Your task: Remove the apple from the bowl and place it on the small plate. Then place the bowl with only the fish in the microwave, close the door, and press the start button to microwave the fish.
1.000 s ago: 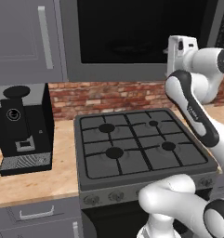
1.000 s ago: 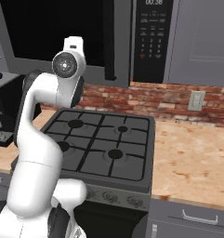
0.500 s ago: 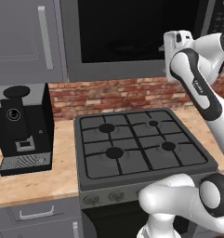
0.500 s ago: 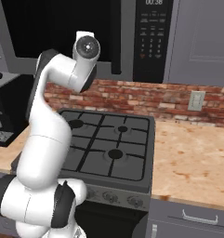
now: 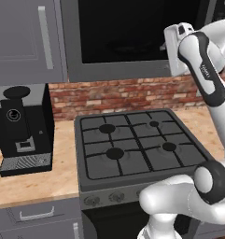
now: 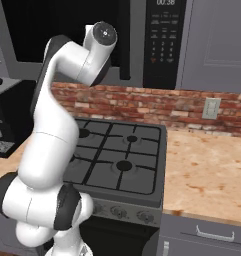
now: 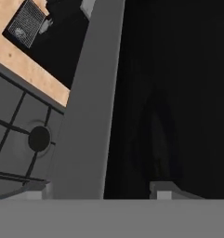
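The microwave (image 5: 74,70) hangs over the stove, and its door (image 5: 132,32) looks shut, its window dark. A vertical black handle (image 6: 124,45) runs beside the keypad strip (image 6: 164,40). My arm is raised, with the hand (image 5: 178,49) close in front of the door's right part. In the hand view my gripper (image 7: 102,193) is open; the door's grey frame (image 7: 92,102) runs between the fingertips and the dark window (image 7: 178,93) lies to one side. The apple, bowl, fish and small plate are out of sight.
A black coffee machine (image 5: 20,126) stands on the counter left of the gas stove (image 5: 132,144). Wooden counter (image 6: 207,170) stretches right of the stove, with a wall outlet (image 6: 210,107) above it. Grey cabinets (image 5: 25,37) flank the microwave.
The arm's elbow and wrist have risen and swung rightward along the microwave front toward the handle. The hand stays near the door's right side.
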Robot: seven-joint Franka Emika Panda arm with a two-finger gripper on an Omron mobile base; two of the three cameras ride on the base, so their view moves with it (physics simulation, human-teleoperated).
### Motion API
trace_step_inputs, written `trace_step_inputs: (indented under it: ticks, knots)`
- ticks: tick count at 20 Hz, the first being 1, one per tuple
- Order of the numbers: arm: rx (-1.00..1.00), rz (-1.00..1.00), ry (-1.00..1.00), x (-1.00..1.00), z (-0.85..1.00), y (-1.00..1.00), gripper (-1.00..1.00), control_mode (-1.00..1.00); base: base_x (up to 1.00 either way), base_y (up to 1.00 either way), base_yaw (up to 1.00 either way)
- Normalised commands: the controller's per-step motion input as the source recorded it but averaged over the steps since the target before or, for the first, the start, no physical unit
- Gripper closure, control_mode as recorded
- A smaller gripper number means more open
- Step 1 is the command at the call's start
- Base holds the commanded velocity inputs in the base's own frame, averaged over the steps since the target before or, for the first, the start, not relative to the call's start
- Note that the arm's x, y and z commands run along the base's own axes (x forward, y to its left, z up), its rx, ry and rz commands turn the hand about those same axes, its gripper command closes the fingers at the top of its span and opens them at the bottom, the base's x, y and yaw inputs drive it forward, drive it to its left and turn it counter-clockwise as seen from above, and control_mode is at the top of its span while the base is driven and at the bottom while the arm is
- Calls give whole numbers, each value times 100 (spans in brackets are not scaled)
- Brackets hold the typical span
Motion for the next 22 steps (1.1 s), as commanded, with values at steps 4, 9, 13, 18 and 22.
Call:
trace_step_inputs:
  ticks: [4, 9, 13, 18, 22]
  knots:
    - [0, 10, 10, 35, -36, 14, -100, -100, 0, 0, 0]
    - [0, 7, 4, -6, -17, 6, -100, -100, 0, 0, 0]
    - [0, 0, -12, -97, 0, -20, -100, -100, 0, 0, 0]
    - [1, 0, -24, -100, 0, -32, -100, -100, 0, 0, 0]
    - [7, -5, -25, -100, 0, -62, -100, -100, 0, 0, 0]
